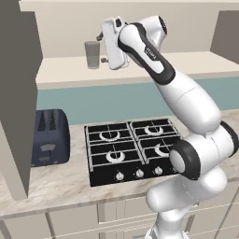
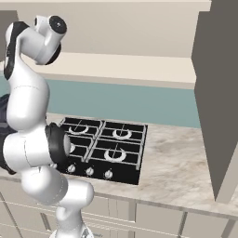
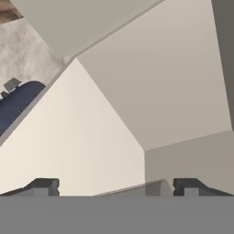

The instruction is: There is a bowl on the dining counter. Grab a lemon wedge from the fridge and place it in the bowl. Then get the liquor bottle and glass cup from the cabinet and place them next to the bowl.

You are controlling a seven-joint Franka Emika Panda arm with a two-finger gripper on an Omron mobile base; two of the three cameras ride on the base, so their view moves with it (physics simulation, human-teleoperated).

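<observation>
One glass cup [image 1: 92,54] stands upright on the cabinet [image 1: 140,65] shelf, at nine o'clock from the hand. Just right of it the gripper [image 3: 114,186] reaches into the cabinet, jaws spread wide, grasping nothing. Below, the toaster [image 1: 49,137] sits left of the black hob [image 1: 133,148].

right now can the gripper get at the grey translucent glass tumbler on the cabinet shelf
Probably yes: the gripper is up at shelf level beside the grey translucent tumbler, jaws open, cabinet door swung aside, nothing visible between them.
</observation>
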